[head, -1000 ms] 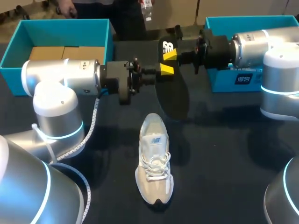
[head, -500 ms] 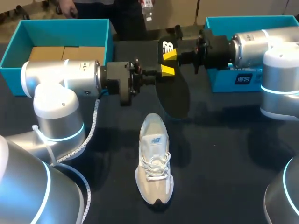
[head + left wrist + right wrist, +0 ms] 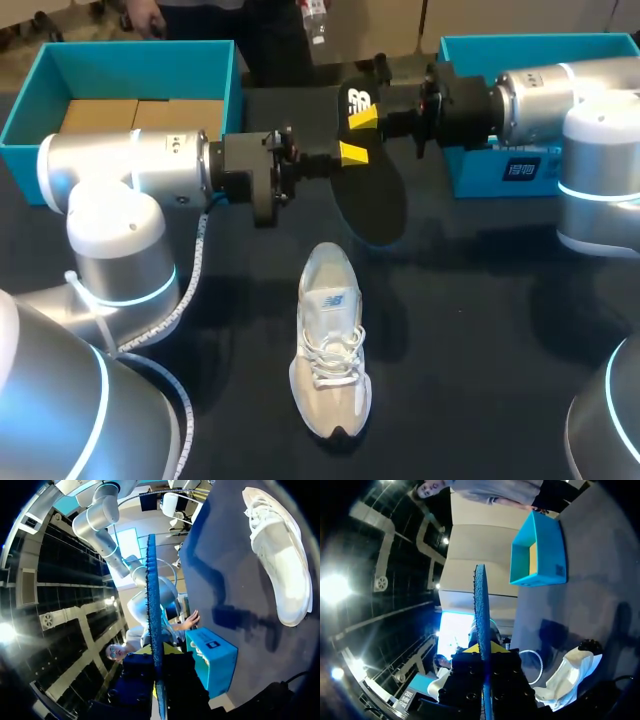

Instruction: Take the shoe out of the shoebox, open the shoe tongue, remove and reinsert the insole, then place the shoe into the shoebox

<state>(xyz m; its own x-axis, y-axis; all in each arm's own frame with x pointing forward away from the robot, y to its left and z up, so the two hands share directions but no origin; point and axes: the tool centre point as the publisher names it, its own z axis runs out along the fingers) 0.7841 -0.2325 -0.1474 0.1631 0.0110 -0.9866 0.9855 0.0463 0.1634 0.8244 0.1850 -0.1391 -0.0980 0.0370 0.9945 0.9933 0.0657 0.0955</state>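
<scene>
Insole (image 3: 370,200) aloft beyond shoe (image 3: 330,345) | left gripper (image 3: 354,152), right gripper (image 3: 362,117) both clamp it | risk: your uneven release could drop it beside shoe.

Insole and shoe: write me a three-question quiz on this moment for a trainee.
1. True or false: the insole is inside the shoe.
2. Pick one: what holds the insole, the left arm's fingers or the right arm's fingers? A) left only B) right only C) both
3. Fill the gap: the shoe lies on the ___.

Key: 1 false, because the insole is held in the air beyond the shoe. 2 C, because each wrist view shows the insole edge-on between that arm's fingers. 3 table.
</scene>
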